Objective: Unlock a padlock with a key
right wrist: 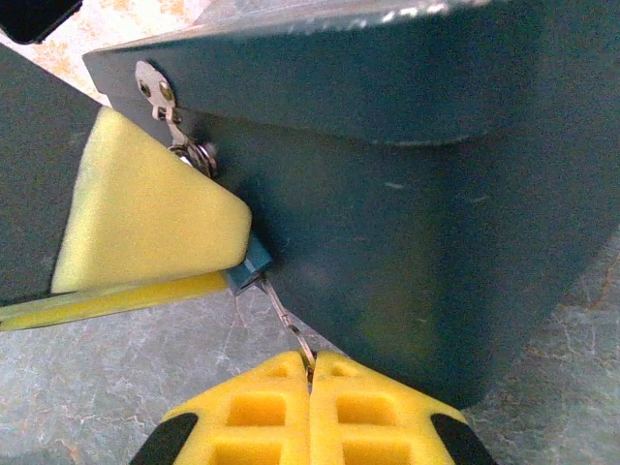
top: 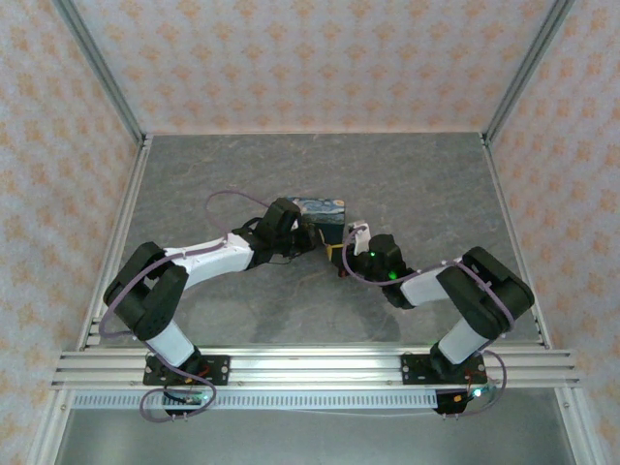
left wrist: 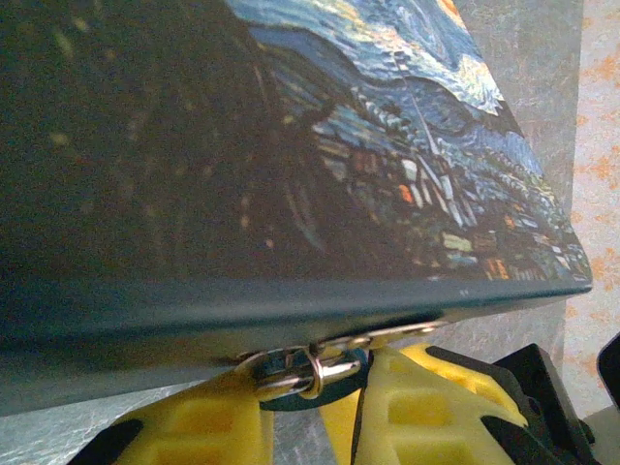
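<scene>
"Right hand [right wrist: 312, 368] is pinched shut on the key [right wrist: 283, 318], a thin silvery strip whose tip meets the padlock [right wrist: 250, 269]," says Ines. "How deep it sits cannot be told."

"And the left hand [left wrist: 302, 407]?" asks Tom.

"It is clamped on the padlock's dark blue body, 1 yellow pad [right wrist: 145, 218] on each side. The lock hangs by its silvery loop [left wrist: 315, 373] from the hasp [right wrist: 155, 92] on the front of the painted tin [left wrist: 291, 145]."

"How would it handle?"

"Tiny, light and rigid, probably smooth metal, so it could slip or swivel on its loop. Holding the 2 flat sides and leaving the keyhole face free looks right. The key is the weak part. It is so thin it may flex or twist between the pads, so it should be turned gently and in line with the lock."

"And the tin?"

"Likely light too. A hard push could slide it across the tabletop [right wrist: 116, 387], so the left hand has to take the turning force."
</scene>
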{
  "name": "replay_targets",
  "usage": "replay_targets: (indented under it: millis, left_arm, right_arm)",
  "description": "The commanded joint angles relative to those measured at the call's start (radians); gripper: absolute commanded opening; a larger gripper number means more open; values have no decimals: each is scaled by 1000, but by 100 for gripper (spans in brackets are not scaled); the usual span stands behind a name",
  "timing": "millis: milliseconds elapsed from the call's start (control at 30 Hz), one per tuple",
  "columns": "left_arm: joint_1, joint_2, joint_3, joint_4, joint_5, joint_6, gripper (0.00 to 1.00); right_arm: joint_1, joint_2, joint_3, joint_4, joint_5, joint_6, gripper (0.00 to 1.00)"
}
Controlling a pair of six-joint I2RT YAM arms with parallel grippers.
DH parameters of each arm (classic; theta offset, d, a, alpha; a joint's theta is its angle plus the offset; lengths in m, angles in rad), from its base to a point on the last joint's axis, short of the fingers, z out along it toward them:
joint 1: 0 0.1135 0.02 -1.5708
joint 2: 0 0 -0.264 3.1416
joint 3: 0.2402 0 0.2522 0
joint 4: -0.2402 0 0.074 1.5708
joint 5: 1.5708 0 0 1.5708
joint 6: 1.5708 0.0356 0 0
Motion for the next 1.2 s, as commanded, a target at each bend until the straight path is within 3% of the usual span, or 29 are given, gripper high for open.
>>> replay_targets:
  millis: [0,1167]
  left_arm:
    - [-8,-2,37,-6,0,-3,23]
    - [-11,-3,59,-24,-18,-26,24]
  right_arm:
    - [4,3,3,110,3,16,0]
    - [4,-10,-48,140,23,17,0]
